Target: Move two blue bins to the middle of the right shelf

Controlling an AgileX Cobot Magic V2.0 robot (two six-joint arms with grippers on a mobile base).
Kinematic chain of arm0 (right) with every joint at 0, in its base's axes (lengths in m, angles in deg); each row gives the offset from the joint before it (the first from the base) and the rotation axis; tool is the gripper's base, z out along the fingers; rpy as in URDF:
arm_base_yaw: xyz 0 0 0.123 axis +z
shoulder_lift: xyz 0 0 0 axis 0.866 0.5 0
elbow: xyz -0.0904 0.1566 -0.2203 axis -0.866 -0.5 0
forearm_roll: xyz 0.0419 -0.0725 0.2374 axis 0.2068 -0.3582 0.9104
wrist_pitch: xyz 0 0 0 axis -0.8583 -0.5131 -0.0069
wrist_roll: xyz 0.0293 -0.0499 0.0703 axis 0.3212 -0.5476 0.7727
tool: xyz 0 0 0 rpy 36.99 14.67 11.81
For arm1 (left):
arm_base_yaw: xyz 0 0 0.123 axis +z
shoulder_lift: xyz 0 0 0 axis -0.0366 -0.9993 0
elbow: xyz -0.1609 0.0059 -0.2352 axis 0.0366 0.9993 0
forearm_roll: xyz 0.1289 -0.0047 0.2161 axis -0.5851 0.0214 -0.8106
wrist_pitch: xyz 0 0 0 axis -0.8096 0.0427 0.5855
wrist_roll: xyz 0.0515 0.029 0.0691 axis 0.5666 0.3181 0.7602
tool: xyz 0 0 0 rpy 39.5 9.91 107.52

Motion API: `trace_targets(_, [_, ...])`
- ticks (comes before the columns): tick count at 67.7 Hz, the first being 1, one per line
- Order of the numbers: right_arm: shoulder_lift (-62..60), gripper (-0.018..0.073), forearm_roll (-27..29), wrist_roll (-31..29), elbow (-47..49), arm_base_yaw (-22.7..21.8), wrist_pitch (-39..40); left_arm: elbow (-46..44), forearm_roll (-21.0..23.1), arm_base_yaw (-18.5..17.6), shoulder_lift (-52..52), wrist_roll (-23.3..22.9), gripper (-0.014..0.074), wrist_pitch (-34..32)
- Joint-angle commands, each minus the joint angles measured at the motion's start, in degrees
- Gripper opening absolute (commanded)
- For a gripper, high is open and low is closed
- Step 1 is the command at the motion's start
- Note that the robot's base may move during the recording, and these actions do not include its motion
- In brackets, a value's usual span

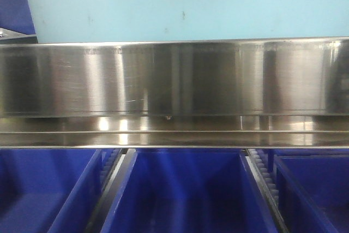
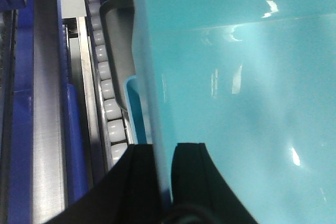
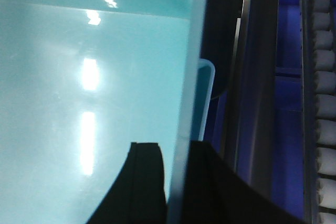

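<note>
Left hand [image 2: 164, 153] and right hand [image 3: 176, 150], each at 6 o'clock in its wrist view, clamp a wall apiece of light-blue bin [image 2: 236, 103]. Plastic likely stiff, light, glossy-slippery; rim hold suits.

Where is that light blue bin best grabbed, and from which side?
The light blue bin is wide and smooth with thin walls, so grip a wall edge-on from each side, one finger inside and one outside. The left gripper and right gripper each straddle a wall that way.
</note>
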Motion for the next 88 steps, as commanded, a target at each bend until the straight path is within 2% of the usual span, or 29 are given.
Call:
trace_targets(1, [-0.51, -0.0152, -2.70, -0.91, -0.14, -0.50, 0.03, 0.77, -1.58, 0.31, 0.06, 1.57, -0.0111, -0.73])
trace_targets(14, [-0.51, -0.0147, -4.20, -0.91, -0.22, -0.50, -0.85, 2.28, -1.31, 0.31, -0.06, 1.88, -0.0109, -0.73])
trace_targets(19, [-0.51, -0.0085, -4.30, -0.91, -0.22, -0.50, -0.85, 2.28, -1.31, 0.31, -0.06, 1.98, -0.0063, -0.73])
trace_targets(24, [-0.51, 0.0049, -4.30, -0.91, -0.22, -0.50, -0.85, 2.28, -1.31, 0.31, -0.06, 2.02, 0.0029, -0.73])
trace_targets(30, [-0.51, 0.0277, -4.30, -0.91, -0.22, -0.50, -0.85, 2.28, -1.31, 0.31, -0.06, 2.44, 0.0187, -0.73])
trace_targets(31, [-0.51, 0.0337, -4.30, -0.91, -0.22, -0.50, -0.85, 2.28, -1.31, 0.31, -0.06, 2.44, 0.0216, -0.73])
trace_targets(36, [-0.51, 0.0508, -4.40, -0.91, -0.22, -0.50, -0.85, 2.28, -1.31, 0.31, -0.06, 2.44, 0.0366, -0.73])
trace_targets(40, [-0.71, 0.0579, -4.40, -0.91, -0.22, -0.50, -0.74, 2.28, -1.31, 0.31, -0.06, 2.44, 0.0477, -0.73])
trace_targets(47, [-1.11, 0.0557, -4.40, -0.91, -0.22, -0.50, -0.37, 2.28, -1.31, 0.31, 0.45, 2.44, 0.0614, -0.73])
trace_targets(67, [-3.21, 0.0504, -4.40, -0.91, -0.38, -0.50, -2.66, 3.11, -1.10, 0.71, 3.01, 4.89, 0.0589, -0.73])
trace_targets(78, [-3.21, 0.0496, -4.40, -0.91, -4.71, -0.50, -1.63, 9.21, 3.61, 2.70, 4.08, 5.02, 0.0589, -0.73])
trace_targets(88, [-3.21, 0.0496, -4.40, -0.91, -11.40, -0.50, 1.81, 18.18, 9.29, 3.29, 4.81, 6.73, 0.0589, -6.66])
